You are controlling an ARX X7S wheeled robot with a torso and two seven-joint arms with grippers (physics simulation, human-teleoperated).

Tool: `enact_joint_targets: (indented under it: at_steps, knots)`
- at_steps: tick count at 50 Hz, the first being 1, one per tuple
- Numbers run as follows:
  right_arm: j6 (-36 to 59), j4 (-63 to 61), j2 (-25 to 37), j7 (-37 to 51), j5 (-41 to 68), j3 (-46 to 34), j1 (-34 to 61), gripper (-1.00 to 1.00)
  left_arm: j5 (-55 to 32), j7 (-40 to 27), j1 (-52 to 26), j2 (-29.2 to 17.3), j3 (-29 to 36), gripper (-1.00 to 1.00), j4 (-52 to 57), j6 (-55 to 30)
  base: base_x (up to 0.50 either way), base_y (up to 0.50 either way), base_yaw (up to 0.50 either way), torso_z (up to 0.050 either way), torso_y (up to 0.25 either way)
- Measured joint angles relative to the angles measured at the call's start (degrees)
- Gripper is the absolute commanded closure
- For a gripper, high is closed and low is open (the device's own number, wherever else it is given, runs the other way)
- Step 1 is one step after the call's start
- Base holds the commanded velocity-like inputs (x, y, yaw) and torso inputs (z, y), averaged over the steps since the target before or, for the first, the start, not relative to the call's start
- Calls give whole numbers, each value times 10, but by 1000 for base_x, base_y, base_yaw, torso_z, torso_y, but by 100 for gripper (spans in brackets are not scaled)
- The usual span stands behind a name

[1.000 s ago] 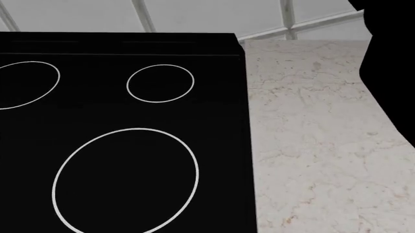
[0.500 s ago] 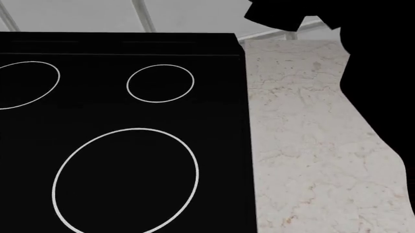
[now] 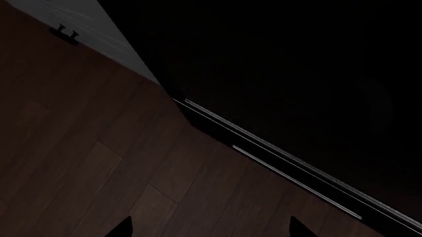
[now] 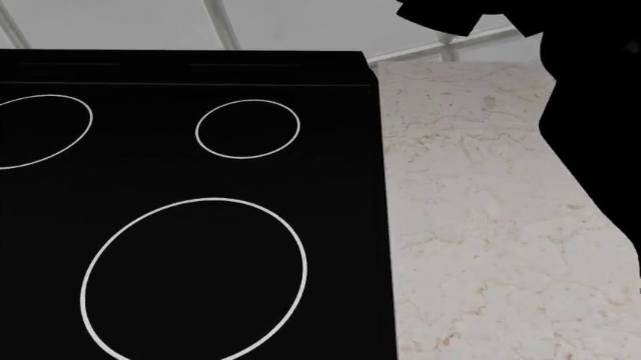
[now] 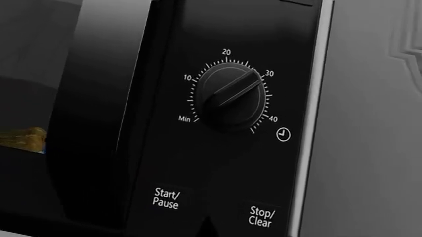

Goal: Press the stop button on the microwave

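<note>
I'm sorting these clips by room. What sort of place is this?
Most likely a kitchen: a black cooktop with ringed burners set beside a marble counter, and a microwave panel with a timer dial and Stop/Clear button.

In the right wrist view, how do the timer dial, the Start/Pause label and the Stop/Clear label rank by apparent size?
1. timer dial, clearly largest.
2. Start/Pause label and Stop/Clear label look about alike; I would not rank them.
</note>
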Motion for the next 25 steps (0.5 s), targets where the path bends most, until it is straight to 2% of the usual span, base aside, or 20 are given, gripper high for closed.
enact_joint_targets:
  at_steps: [25]
  knots:
    - [-5,54,12,-28,-44,-22,-1,100,0,0,0,0,0,-100,0,0,0,0,0,0,0]
